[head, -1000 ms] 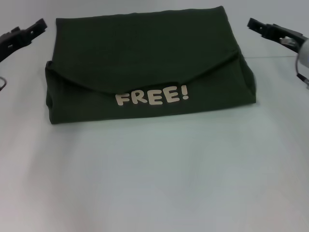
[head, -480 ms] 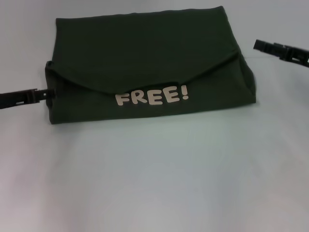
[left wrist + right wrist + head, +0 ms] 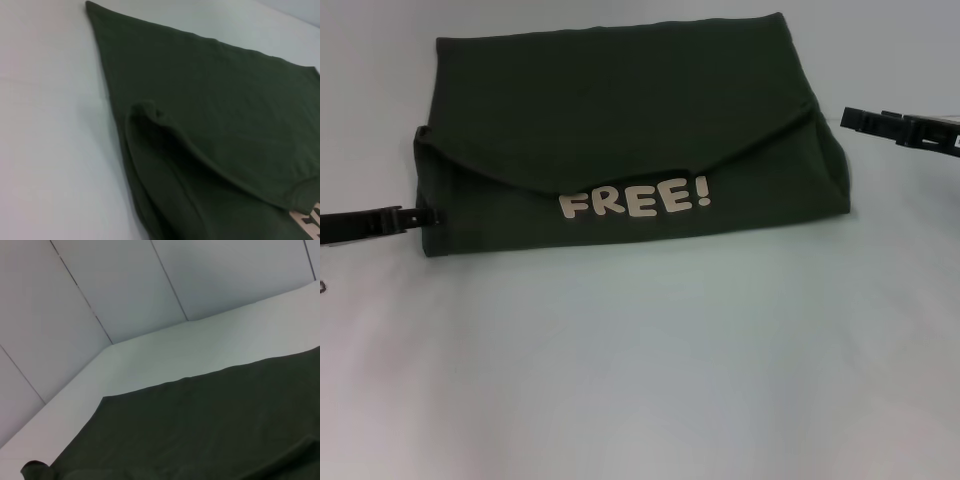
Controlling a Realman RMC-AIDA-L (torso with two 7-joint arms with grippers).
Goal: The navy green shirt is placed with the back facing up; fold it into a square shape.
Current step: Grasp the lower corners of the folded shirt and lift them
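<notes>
Folded navy green shirt (image 3: 620,140) on the white desk (image 3: 640,380), a black hand at each side.

The shirt lies toward the far part of the desk, folded into a wide, roughly rectangular bundle, with a curved flap of fabric laid over its near layer and pale letters reading "FREE!" (image 3: 634,200) showing just below that flap's edge. The left hand (image 3: 420,216) reaches in low from the left, its tip right at the shirt's near left corner; whether it touches or grips the cloth I cannot tell, nor how wide it stands. The right hand (image 3: 850,119) hangs beside the shirt's right edge, apart from the fabric; its spread I cannot tell either. From the left wrist, a small rounded fold (image 3: 150,111) stands up along the shirt's edge.
</notes>
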